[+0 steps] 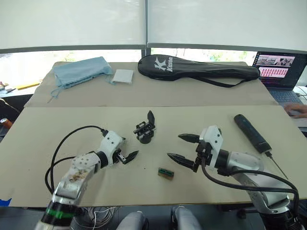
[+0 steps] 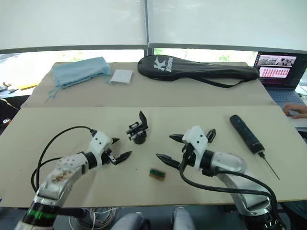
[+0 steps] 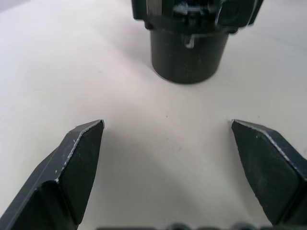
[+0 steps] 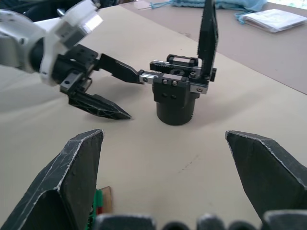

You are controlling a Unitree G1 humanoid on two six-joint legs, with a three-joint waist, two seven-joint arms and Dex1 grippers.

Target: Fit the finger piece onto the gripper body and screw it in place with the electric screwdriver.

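Lying nearest the table's (image 1: 57, 124) front edge, a small green-and-tan block (image 1: 165, 173) sits in front of the gripper body (image 1: 144, 131), slightly to its right. The left gripper (image 1: 125, 154) hovers just left and in front of the gripper body, its 2 fingers spread apart and holding nothing. The right gripper (image 1: 181, 148) sits to the gripper body's right, jaws wide open and empty, pointing toward it. The gripper body stands upright on its round base at mid-table, with 1 black pointed finger rising from it. The finger piece (image 2: 210, 134) lies right of the gripper body, just behind the right gripper. The electric screwdriver (image 1: 253, 133) lies farther right. A black racket bag (image 1: 196, 69) and a blue cloth (image 1: 81, 71) rest well behind the gripper body.
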